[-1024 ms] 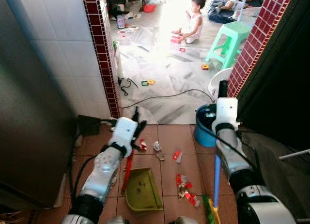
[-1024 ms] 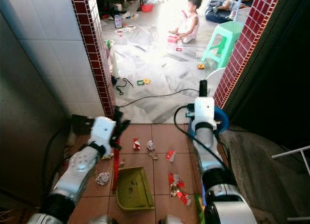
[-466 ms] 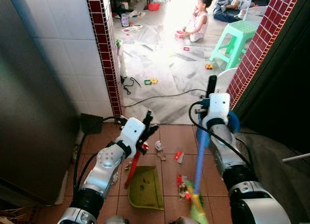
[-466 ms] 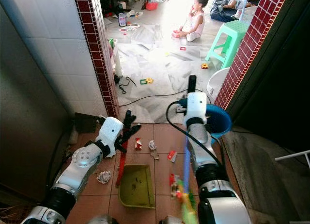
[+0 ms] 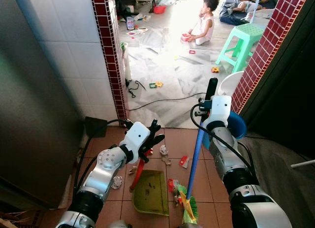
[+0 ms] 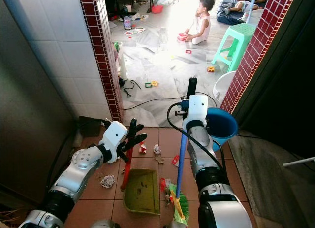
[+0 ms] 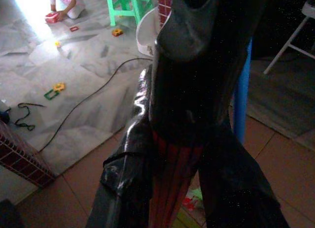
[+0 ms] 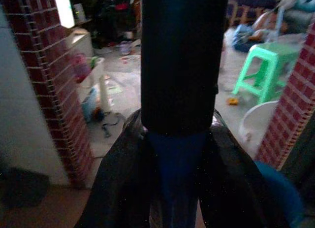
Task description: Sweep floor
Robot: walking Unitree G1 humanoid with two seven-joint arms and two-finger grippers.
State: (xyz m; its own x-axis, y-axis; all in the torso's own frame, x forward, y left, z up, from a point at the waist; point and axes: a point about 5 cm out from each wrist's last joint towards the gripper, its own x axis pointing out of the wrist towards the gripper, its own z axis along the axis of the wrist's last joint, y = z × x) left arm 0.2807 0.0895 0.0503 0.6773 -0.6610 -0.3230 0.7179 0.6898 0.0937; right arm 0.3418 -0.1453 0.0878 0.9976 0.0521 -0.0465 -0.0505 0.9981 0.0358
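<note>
Gripping: left gripper (image 5: 151,139) jaws on dustpan (image 5: 150,192) handle | right gripper (image 5: 205,106) jaws seemingly clamp broom (image 5: 191,179) | scraps (image 5: 173,184) between.

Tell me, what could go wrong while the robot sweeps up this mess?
The broom bristles sit beside the dustpan, so a hard push might flick the scraps past it. The right tool holds the broom handle near the blue bucket, which a swing could bump. The black cord lies across the doorway and could snag.

Blue-handled broom (image 5: 196,154), perhaps olive dustpan (image 5: 150,192)
</note>
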